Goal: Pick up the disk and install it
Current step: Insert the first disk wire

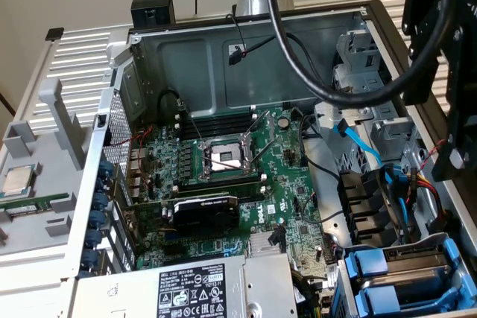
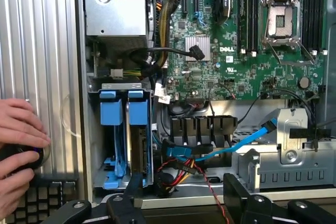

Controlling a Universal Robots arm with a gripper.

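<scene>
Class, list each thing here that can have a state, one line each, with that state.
Black two-finger gripper: open, holding nothing.
Silver-grey disk in blue plastic carrier: slotted in the drive bay, ungripped.
Grey metal computer case: side open, lying flat.
Square metal processor socket: levers unlatched.
Small square silver processor chip: out of the case, on the grey tray.

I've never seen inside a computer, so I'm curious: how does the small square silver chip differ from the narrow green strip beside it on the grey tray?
Shape: the small square silver processor chip is compact and square; the narrow green memory stick is a long thin strip. Surface: the chip has a pale metal top; the stick is green circuit board. Both lie on the grey plastic tray outside the computer case, at the exterior view's left.
</scene>
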